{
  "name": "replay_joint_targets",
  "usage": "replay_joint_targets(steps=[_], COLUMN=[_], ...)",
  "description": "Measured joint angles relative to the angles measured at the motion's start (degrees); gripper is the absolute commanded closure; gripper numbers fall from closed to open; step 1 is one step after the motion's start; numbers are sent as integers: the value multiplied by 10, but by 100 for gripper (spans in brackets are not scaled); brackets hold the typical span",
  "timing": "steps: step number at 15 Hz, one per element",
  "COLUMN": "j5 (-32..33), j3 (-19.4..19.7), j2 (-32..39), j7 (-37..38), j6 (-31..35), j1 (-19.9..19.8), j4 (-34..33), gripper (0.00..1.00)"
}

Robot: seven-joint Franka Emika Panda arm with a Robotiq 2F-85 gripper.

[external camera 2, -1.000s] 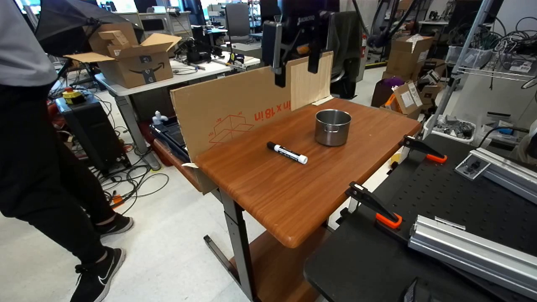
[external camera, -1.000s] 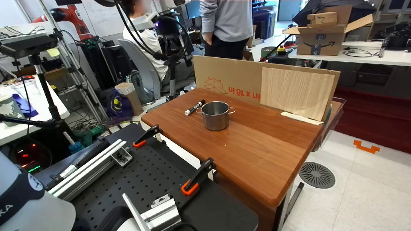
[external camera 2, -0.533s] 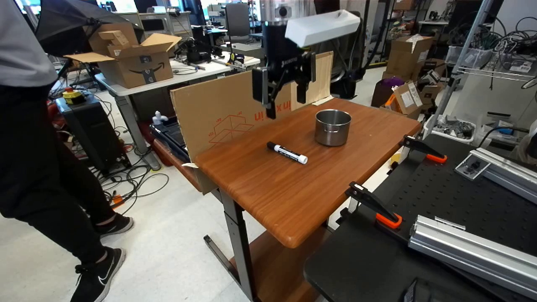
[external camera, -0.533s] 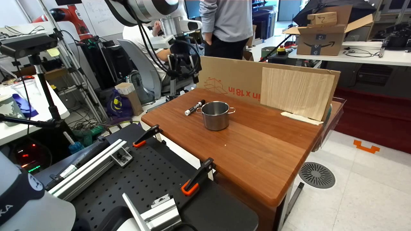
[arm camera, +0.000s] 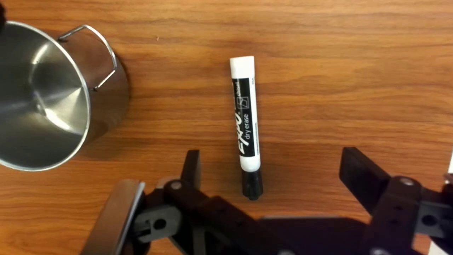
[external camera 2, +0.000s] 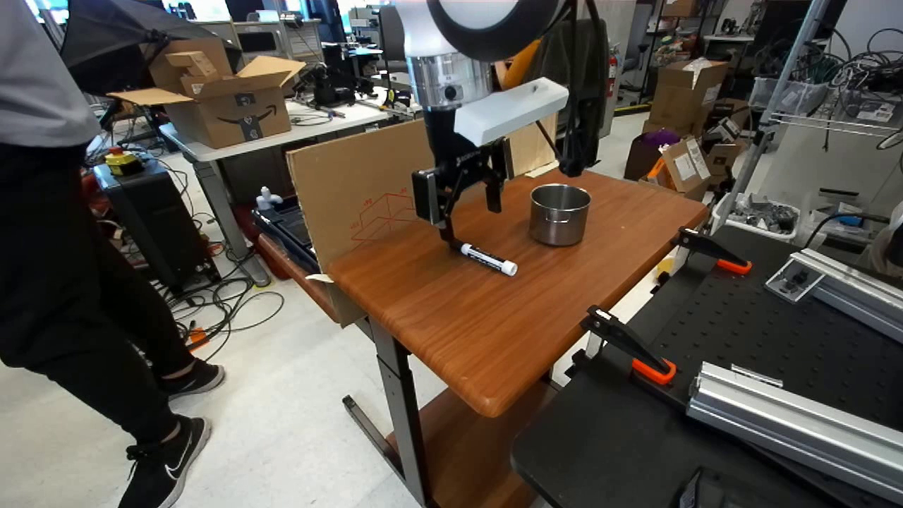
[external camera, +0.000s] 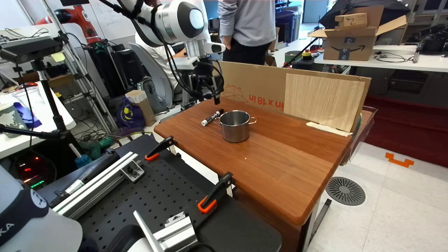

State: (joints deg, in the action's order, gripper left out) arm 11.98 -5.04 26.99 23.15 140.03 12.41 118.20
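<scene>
A slim white plastic marker [arm camera: 247,122] with a black label and a black cap [arm camera: 252,184] is lying flat on the brown wood-grain counter [external camera: 273,168]. It is resting near the round silver metal pot [external camera: 235,133] but apart from it, on the side where one thin wire handle [arm camera: 115,64] is sticking out. A black two-fingered robotic hand [arm camera: 271,156] is hanging above the counter beside the pot, its fingers spread wide and holding nothing. In the wrist view one finger [arm camera: 192,168] is standing on the pot's side of the capped end, the other on the side away from the pot.

The marker is looking light, stiff and hard to crush. Its smooth, round body is likely offering little friction, so an uneven push could be rolling it towards or away from the pot. The surest hold is probably lying midway along the label, squeezed evenly from both sides; pinching only the cap would be leaving the long white end unbalanced.
</scene>
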Motion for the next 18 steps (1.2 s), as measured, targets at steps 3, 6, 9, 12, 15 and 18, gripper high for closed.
replay_joint_targets(steps=[3, 6, 9, 12, 15, 18], j5=[0, 0, 0, 0, 1, 1], j3=[12, 20, 25, 32, 45, 51], j2=[26, 51, 73, 90, 108, 116], j7=[0, 0, 0, 0, 1, 1], j6=[-17, -36, -44, -53, -55, -56], j1=[6, 7, 13, 24, 40, 50], j4=[-26, -51, -70, -86, -101, -114], gripper=[0, 0, 0, 0, 26, 51])
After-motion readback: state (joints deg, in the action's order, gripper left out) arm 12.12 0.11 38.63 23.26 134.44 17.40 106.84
